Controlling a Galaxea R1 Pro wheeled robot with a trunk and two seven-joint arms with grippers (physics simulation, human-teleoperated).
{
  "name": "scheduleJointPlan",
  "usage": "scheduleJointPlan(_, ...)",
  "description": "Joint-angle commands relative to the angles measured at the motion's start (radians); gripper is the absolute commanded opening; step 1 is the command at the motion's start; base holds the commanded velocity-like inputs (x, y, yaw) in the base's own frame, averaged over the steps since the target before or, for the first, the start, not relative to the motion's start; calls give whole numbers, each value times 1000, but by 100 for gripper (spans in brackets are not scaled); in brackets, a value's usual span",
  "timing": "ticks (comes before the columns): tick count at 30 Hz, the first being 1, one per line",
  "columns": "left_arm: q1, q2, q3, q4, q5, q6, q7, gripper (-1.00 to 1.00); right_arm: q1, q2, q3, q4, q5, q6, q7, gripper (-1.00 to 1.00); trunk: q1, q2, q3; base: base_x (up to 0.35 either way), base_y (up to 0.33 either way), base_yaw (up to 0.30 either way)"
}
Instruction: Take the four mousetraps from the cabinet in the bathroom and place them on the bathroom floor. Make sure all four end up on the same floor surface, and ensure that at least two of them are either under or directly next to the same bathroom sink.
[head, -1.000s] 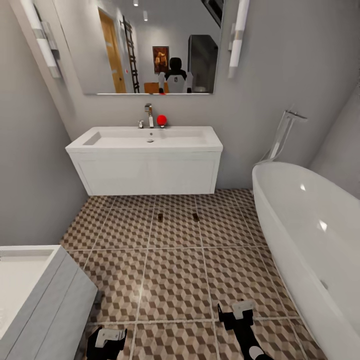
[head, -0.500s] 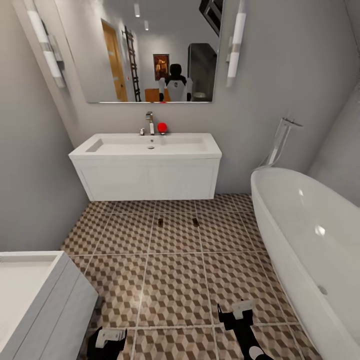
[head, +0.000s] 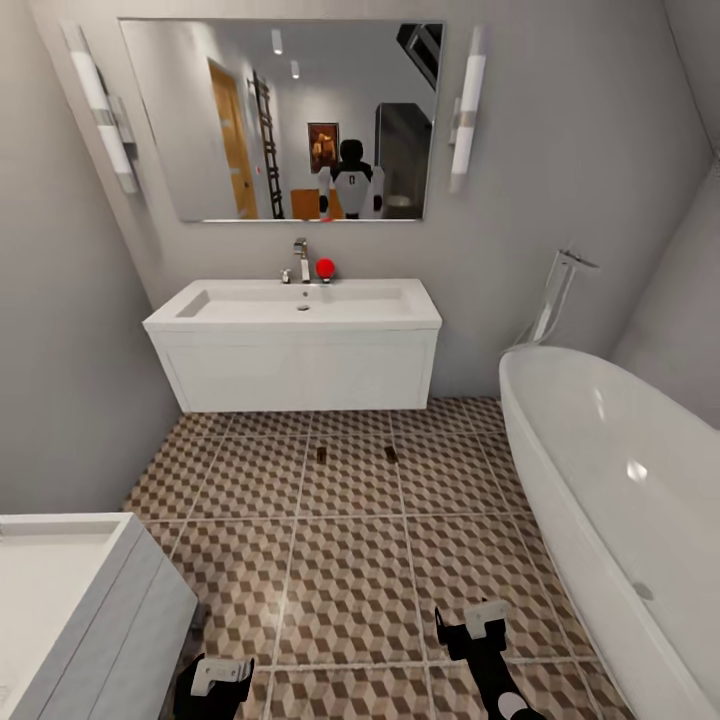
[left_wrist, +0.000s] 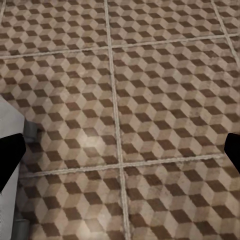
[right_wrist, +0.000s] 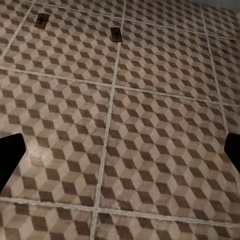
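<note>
Two small dark brown mousetraps (head: 321, 455) (head: 390, 453) lie on the cube-patterned bathroom floor (head: 350, 560), just in front of the white wall-hung vanity with its wide sink (head: 300, 305). The right wrist view has the same traps (right_wrist: 42, 20) (right_wrist: 116, 34) ahead on the tiles. My left gripper (head: 215, 678) (left_wrist: 120, 155) hangs open over bare floor beside the boxy grey-sided unit. My right gripper (head: 478, 622) (right_wrist: 120, 155) is open too, empty, about two tiles short of the traps. The other mousetraps and the wooden cabinet are out of view.
A white oval bathtub (head: 610, 480) runs along the right side. A boxy white-topped unit with grey sides fills the lower left corner, close to my left arm. A mirror (head: 280, 120) hangs over the sink, and a red ball (head: 324, 267) sits by the tap.
The whole picture has shifted: sink, mirror and traps sit lower and a little smaller, so the camera has moved. Both traps keep their spots on the floor and both grippers stay open.
</note>
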Motion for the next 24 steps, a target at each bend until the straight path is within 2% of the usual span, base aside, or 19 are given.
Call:
scheduleJointPlan(1,-1,1,8,4,-6,-5,-2,100,-1,0,9,1,-8,-3,-5,100,-4,7,4,0,0,0)
scheduleJointPlan(24,-1,1,9,4,-6,-5,-1,100,-1,0,9,1,-5,-3,-5,100,-92,168,114,0,0,0)
